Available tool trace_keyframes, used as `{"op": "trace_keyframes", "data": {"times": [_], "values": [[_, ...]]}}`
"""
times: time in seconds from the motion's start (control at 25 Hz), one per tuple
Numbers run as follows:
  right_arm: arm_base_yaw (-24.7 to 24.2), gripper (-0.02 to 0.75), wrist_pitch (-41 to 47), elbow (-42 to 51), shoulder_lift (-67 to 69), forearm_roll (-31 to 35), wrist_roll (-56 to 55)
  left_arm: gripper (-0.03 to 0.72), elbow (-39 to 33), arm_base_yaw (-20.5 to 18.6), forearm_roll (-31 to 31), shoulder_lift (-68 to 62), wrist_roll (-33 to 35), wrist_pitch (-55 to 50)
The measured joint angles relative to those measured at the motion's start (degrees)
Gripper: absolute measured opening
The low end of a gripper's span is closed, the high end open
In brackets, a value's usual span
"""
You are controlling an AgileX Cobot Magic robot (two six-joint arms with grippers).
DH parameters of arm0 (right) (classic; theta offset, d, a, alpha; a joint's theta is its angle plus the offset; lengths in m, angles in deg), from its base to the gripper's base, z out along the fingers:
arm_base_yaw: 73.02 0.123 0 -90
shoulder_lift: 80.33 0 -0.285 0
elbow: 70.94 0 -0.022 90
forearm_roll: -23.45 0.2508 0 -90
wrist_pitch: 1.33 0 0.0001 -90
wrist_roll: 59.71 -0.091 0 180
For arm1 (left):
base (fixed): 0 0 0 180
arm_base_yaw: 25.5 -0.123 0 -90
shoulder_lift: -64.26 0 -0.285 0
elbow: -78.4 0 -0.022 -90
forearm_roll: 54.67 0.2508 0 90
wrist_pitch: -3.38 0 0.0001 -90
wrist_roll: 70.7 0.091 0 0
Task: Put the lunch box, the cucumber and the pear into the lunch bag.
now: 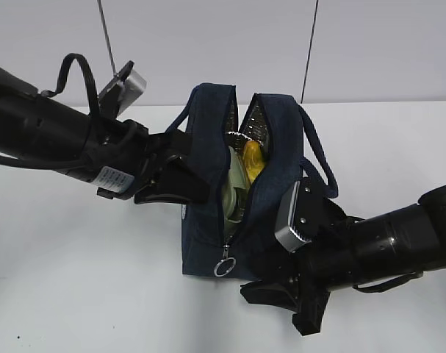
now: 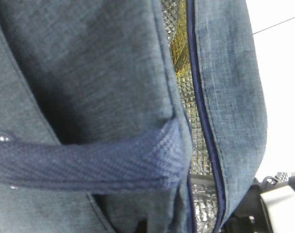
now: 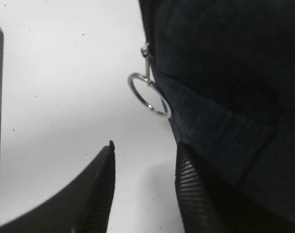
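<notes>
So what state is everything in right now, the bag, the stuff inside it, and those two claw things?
Bag: upright on the table, zip open, foil lining showing.
Zip ring: hanging free at the near end, nothing holding it.
Lunch box: inside the bag.
Pear: inside the bag, beside the box.
Cucumber: not visible.
Left gripper: shut, at the bag's left side by a handle.
Right gripper: fingers apart, empty, just short of the ring.

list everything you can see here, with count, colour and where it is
lunch bag: one, dark navy, centre of table, unzipped, foil lining showing
ring pull: one, silver metal, at the near end of the bag's zip
lunch box: one, pale green, inside the bag
pear: one, yellow-orange, inside the bag behind the box
table: one, white, under everything
left tool: one, black, at the bag's left side
right tool: one, black, open, beside the bag's near right corner
</notes>
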Motion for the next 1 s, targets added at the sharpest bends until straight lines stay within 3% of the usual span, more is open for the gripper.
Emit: {"op": "trace_keyframes", "data": {"times": [1.0], "values": [[0.03,0.332,2.78,-4.08,3.71,0.0,0.47,-0.01,0.0,0.0,-0.17,0.0,0.0,0.33]]}}
